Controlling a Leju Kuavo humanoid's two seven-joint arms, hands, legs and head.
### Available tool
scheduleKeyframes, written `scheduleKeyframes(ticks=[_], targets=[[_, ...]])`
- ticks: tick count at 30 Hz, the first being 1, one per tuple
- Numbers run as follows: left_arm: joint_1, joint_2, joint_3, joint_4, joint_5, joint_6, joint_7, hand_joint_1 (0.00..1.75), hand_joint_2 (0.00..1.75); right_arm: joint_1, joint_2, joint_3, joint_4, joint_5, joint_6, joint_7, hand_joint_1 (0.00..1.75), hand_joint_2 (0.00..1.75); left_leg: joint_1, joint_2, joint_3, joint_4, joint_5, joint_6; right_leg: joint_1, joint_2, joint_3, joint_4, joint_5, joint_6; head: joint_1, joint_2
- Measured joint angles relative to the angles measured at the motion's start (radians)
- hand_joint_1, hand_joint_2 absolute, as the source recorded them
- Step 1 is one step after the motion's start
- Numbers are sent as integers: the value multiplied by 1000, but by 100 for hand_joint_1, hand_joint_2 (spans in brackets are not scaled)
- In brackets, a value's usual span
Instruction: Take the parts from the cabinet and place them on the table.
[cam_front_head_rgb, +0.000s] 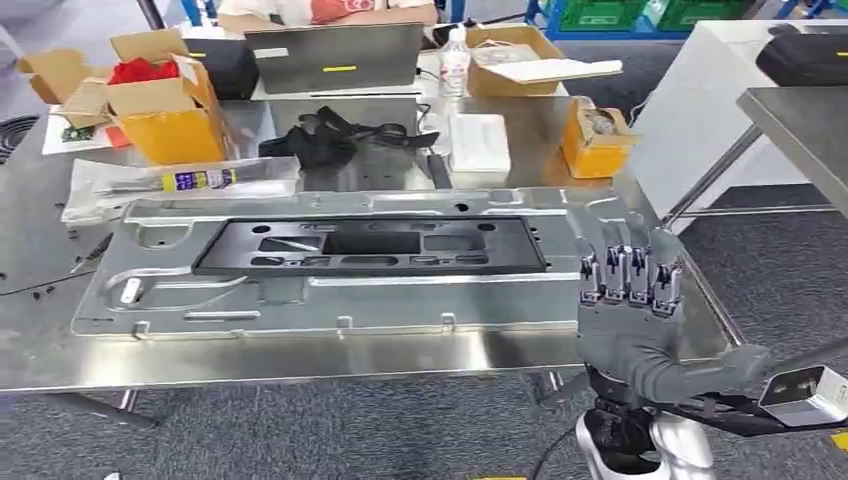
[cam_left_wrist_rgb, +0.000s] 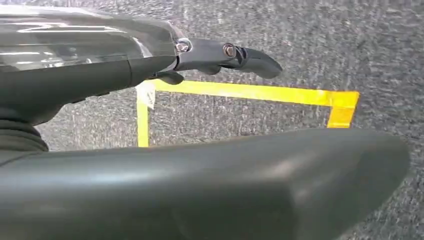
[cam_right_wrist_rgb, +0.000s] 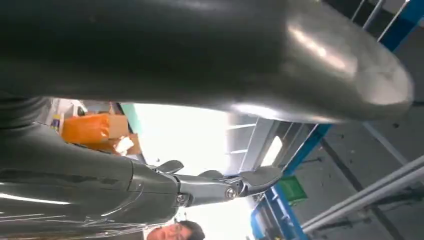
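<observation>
The right hand (cam_front_head_rgb: 630, 300) is being held up at the near right corner of the steel table (cam_front_head_rgb: 40, 340), palm up, fingers stretched out straight and a bit apart, nothing being gripped. Its fingertips are hovering over, or maybe just touching, the right end of the big pressed metal panel (cam_front_head_rgb: 330, 300) that's lying flat across the table; contact can't really be told from the head view. A black tray-like insert (cam_front_head_rgb: 370, 247) is sitting in the panel's recessed middle.

The left hand (cam_left_wrist_rgb: 150, 100) is being seen in its wrist view, hanging over grey carpet with yellow floor tape (cam_left_wrist_rgb: 255, 93) under it. Fingers are looking extended and nothing is being held there either.

Further back on the table, clutter is being piled up: an open yellow cardboard box (cam_front_head_rgb: 165, 110), a small orange box (cam_front_head_rgb: 596, 140), a white plastic bottle (cam_front_head_rgb: 454, 62), a tangle of black cables (cam_front_head_rgb: 345, 135) and a bagged part (cam_front_head_rgb: 180, 182) just behind the panel's left end.
</observation>
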Motion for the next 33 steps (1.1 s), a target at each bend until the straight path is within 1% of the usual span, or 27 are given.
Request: scheduleKeyframes(ticks=[2, 3, 4, 5, 6, 8, 9, 10, 11, 13, 14, 15, 16, 18, 19, 20, 21, 23, 24, 25, 26, 27, 28, 29, 30, 31, 33], targets=[[1, 0, 3, 3, 0, 2, -1, 0, 0, 10, -1, -3, 1, 0, 5, 0, 0, 0, 7, -13, -1, -7, 17, -14, 6, -9, -6, 0, 11, -2, 2, 0], [3, 1, 5, 3, 0, 2, -1, 0, 0, 13, -2, -4, 1, -1, 7, 0, 0, 0, 7, -23, -2, -14, 27, -23, 7, -17, -8, 1, 17, -7, 1, 0], [5, 2, 7, 6, 0, 2, -1, 0, 0, 14, -2, -5, 2, -1, 10, -2, 0, 0, 6, -25, -4, -16, 26, -28, -4, -33, -13, -15, 36, -19, 1, 0], [9, 1, 7, 6, 0, 2, 0, 0, 0, 15, -2, -5, 3, -1, 13, -3, 0, 0, 4, -2, -15, 0, -12, -27, -4, -46, -22, -16, 47, -26, 1, 0], [8, 1, 7, 6, 0, 2, 0, 0, 0, 18, -2, -6, 3, -2, 16, -3, 0, 0, 4, 15, -30, 47, -71, -28, -3, -53, -34, -15, 55, -32, -2, 0], [4, 2, 8, 6, 0, 2, 1, 0, 0, 29, -2, -8, 4, -3, 18, -3, 0, 0, 5, 27, -66, 198, -180, -37, 0, -78, -59, -14, 72, -34, -2, 0], [4, 2, 9, 6, 0, 2, 3, 0, 0, 32, -2, -9, 5, -3, 21, -3, 0, 0, 5, 28, -77, 269, -203, -41, 2, -90, -73, -12, 81, -34, -2, 0], [4, 2, 9, 6, 0, 2, 5, 0, 0, 34, -2, -9, 6, -3, 23, -3, 0, 0, 5, 29, -70, 299, -191, -43, 2, -102, -87, -9, 89, -33, -1, 0], [5, 2, 9, 6, 0, 2, 5, 0, 0, 35, -3, -9, 8, -3, 24, -3, 0, 0, 5, 31, -44, 285, -160, -44, 2, -102, -99, -6, 96, -29, -1, 0], [7, 2, 11, 7, 0, 2, 5, 0, 0, 37, -3, -10, 9, -13, 28, -3, 0, 0, 6, 37, 62, 150, -97, -42, 2, -113, -125, 8, 104, -21, -2, 0], [6, 2, 13, 7, 0, 2, 5, 0, 0, 37, -3, -11, 9, -17, 29, -1, 0, 0, 5, 42, 130, 57, -95, -40, 2, -115, -134, 20, 107, -18, -2, 0], [4, 2, 15, 8, 0, 2, 5, 0, 0, 37, -3, -13, 8, -18, 29, 0, 0, 0, 1, 44, 180, -21, -117, -35, 9, -117, -148, 32, 107, -15, -2, 0], [3, 2, 16, 9, 0, 2, 5, 0, 0, 39, -3, -13, 8, -16, 28, 2, 0, 0, 1, 44, 184, -37, -129, -25, 9, -119, -152, 36, 113, -9, 0, 0], [6, 2, 19, 10, 0, 2, 4, 0, 0, 52, -2, -17, 9, 2, 14, 3, 0, 0, -3, 43, 171, -35, -125, -18, 8, -119, -163, 38, 132, 1, 0, 0], [11, 1, 21, 10, 0, 2, 4, 0, 0, 62, -2, -21, 10, 16, 4, 1, 0, 0, 2, 43, 165, -39, -116, -5, 8, -117, -168, 38, 137, 6, 0, 0], [11, -1, 23, 10, 0, 2, 4, 0, 0, 72, -2, -26, 12, 44, -11, -3, 0, 0, 4, 48, 156, -39, -108, 5, 4, -98, -176, 49, 109, 16, 0, 0], [10, -1, 26, 12, 0, 3, 4, 0, 0, 84, -2, -29, 14, 73, -28, -8, 0, 0, 4, 49, 145, -39, -98, 16, 1, -82, -186, 85, 59, 22, 1, 0], [9, -2, 35, 15, 0, 3, 3, 0, 0, 108, -2, -37, 26, 126, -60, -15, 0, 0, 1, 48, 122, -38, -79, 23, -3, -75, -222, 227, -50, 28, 0, 0], [11, -2, 38, 15, 0, 3, 2, 0, 0, 120, -2, -42, 35, 158, -82, -19, 0, 0, -1, 47, 109, -38, -69, 23, -5, -76, -238, 303, -81, 31, 0, 0], [13, -3, 41, 16, 0, 3, -1, 0, 0, 130, -2, -48, 46, 186, -102, -20, 0, 0, -3, 47, 97, -37, -61, 24, -5, -76, -238, 339, -81, 31, 1, 0], [13, -5, 45, 18, 0, 2, -2, 0, 0, 141, -1, -55, 58, 215, -121, -21, 0, 0, -4, 47, 86, -36, -52, 23, -5, -75, -216, 330, -55, 32, 0, 0], [14, -7, 49, 19, 0, 1, -2, 0, 0, 150, 0, -60, 71, 235, -135, -25, 0, 0, -6, 46, 75, -36, -45, 22, -5, -75, -175, 281, -19, 31, 1, 0], [13, -10, 50, 22, 0, 0, -3, 0, 0, 157, 0, -68, 82, 250, -146, -28, 0, 0, -8, 45, 66, -36, -37, 21, -4, -73, -121, 204, 13, 27, 1, 0], [13, -13, 51, 23, 0, 0, -3, 0, 0, 161, 2, -74, 92, 268, -157, -26, 0, 0, -9, 44, 61, -36, -29, 19, -2, -66, -54, 106, 30, 15, 1, 0], [13, -18, 55, 23, 0, 0, -4, 0, 0, 163, 5, -81, 104, 287, -167, -18, 0, 0, -10, 43, 57, -36, -23, 15, 2, -56, 9, 22, 23, 4, 1, 0], [12, -19, 60, 26, 0, 0, -5, 0, 0, 163, 10, -89, 126, 307, -178, -6, 0, 0, -13, 43, 54, -34, -15, 9, 5, -59, 41, -40, 14, -2, 0, 0], [11, -21, 66, 28, 0, -4, -8, 0, 0, 168, 17, -107, 194, 337, -191, 21, 0, 0, -8, 43, 47, -36, 2, -2, 12, -59, 34, -43, 16, -4, 0, 0]])
